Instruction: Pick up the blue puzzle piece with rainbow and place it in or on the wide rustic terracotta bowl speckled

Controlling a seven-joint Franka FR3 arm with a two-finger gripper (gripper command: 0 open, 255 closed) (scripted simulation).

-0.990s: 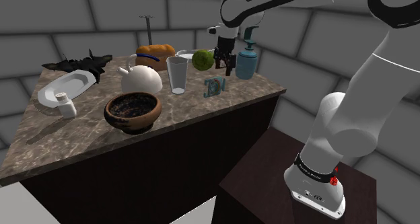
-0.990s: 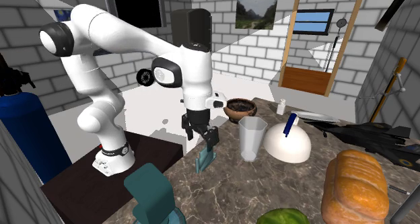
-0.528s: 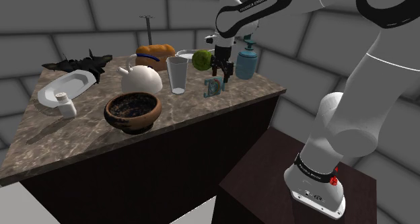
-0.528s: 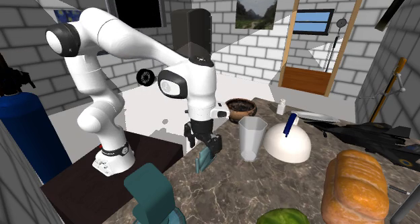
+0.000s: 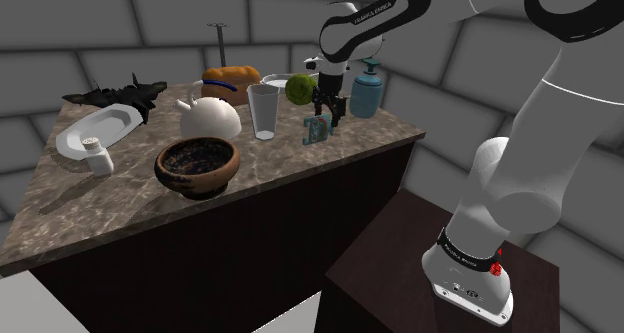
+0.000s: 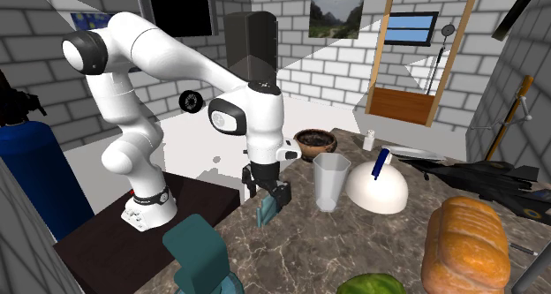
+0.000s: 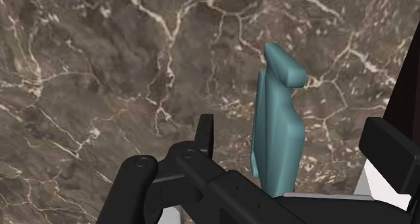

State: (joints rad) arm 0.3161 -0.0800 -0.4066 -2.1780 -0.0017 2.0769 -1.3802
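The blue puzzle piece (image 5: 317, 131) stands on edge on the marble counter (image 5: 330, 166), near the counter's end that faces the stand. In the wrist view it is a teal slab (image 7: 274, 132) seen edge-on. My gripper (image 5: 327, 109) hangs just above it, open, with one finger (image 7: 206, 130) on each side of the piece and neither touching it. From the second exterior view the gripper (image 6: 270, 193) sits right over the piece (image 6: 265, 213). The wide brown speckled bowl (image 5: 198, 164) rests near the counter's front edge, well towards the shoulder view's left; the bowl (image 6: 315, 144) also appears behind the arm.
A clear glass (image 5: 264, 111) stands close beside the piece. Behind it are a white domed teapot (image 5: 210, 116), a bread loaf (image 5: 232, 81), a green melon (image 5: 299, 88) and a teal soap dispenser (image 5: 366, 89). A white dish (image 5: 95, 131), shaker (image 5: 97, 154) and black model jet (image 5: 115, 93) sit far left.
The gripper has come down towards the puzzle piece and now brackets its top; the arm's elbow has swung over. The piece and bowl have not moved.
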